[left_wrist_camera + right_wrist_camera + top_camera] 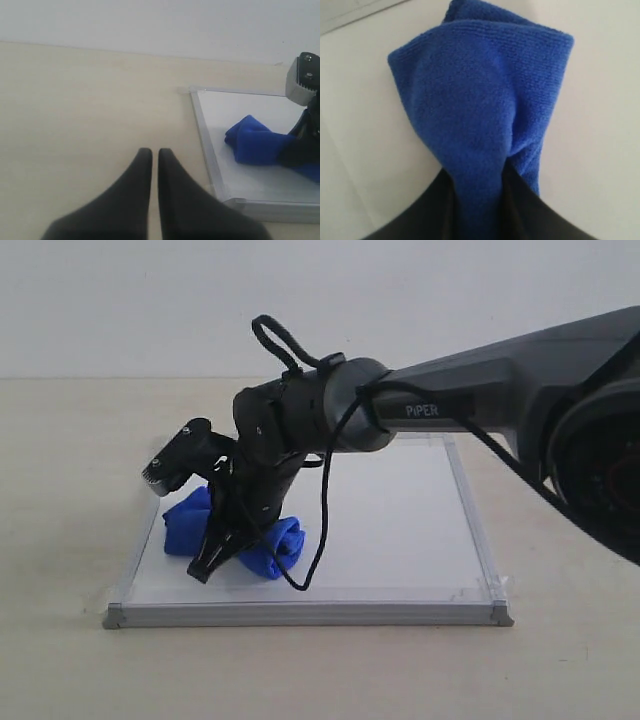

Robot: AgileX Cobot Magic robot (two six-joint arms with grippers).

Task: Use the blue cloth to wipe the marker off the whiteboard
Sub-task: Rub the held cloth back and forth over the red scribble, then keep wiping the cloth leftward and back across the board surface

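Observation:
The whiteboard [400, 530] lies flat on the beige table, its silver frame and grey corner caps showing. My right gripper [215, 562] reaches across to the board's left part and is shut on the blue cloth [185, 522], which rests bunched on the board. In the right wrist view the blue cloth [480, 105] fills the space between the black fingers [430, 210]. No red marker line shows in any view; it is hidden or out of view. My left gripper [151, 155] hovers over bare table beside the whiteboard's frame [204, 140], its jaws shut with nothing between them. The blue cloth [257, 142] shows there too.
A black cable [322, 510] loops down from the right arm [470, 405] onto the board. The right wrist camera housing [175, 465] juts out above the cloth. Beige table [60, 540] surrounds the board, with a white wall behind.

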